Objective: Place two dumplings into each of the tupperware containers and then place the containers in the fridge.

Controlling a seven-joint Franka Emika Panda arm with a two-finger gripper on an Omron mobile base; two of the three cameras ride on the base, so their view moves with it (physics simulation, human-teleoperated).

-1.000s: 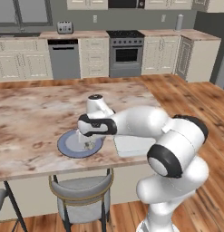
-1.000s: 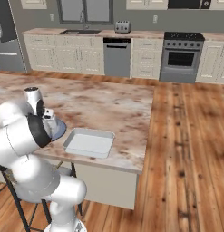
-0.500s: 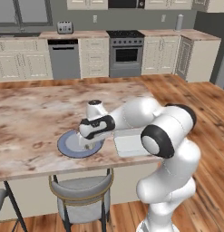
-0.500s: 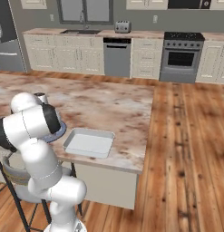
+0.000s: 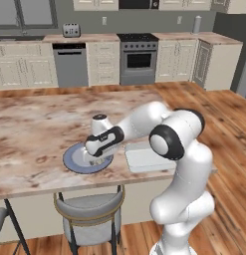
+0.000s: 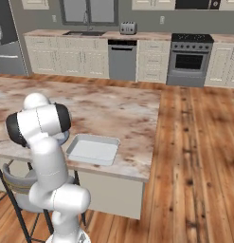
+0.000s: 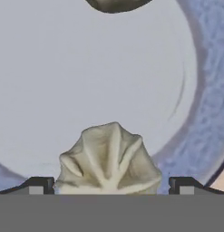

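Observation:
A creased beige dumpling (image 7: 109,158) lies on a round grey-blue plate (image 5: 74,159), right between my gripper's fingertips (image 7: 38,185). My gripper (image 5: 96,155) is down on the plate with its jaws open on either side of that dumpling, not closed on it. A second dumpling (image 7: 115,3) is a dark lump at the top edge of the hand view. One pale tupperware container (image 5: 147,158) lies just right of the plate near the counter's front edge, and it is also in the right base view (image 6: 94,149). The fridge (image 6: 4,47) stands at the far left.
A stool (image 5: 89,209) stands under the counter's front edge below the plate. My own arm (image 6: 40,123) blocks most of the plate in the right base view. Dishwasher (image 5: 69,64) and oven (image 5: 138,60) line the back wall.
The hand has come down onto the plate, and the arm's elbow has swung in over the counter. The jaws have stayed open. Plate and container have not moved.

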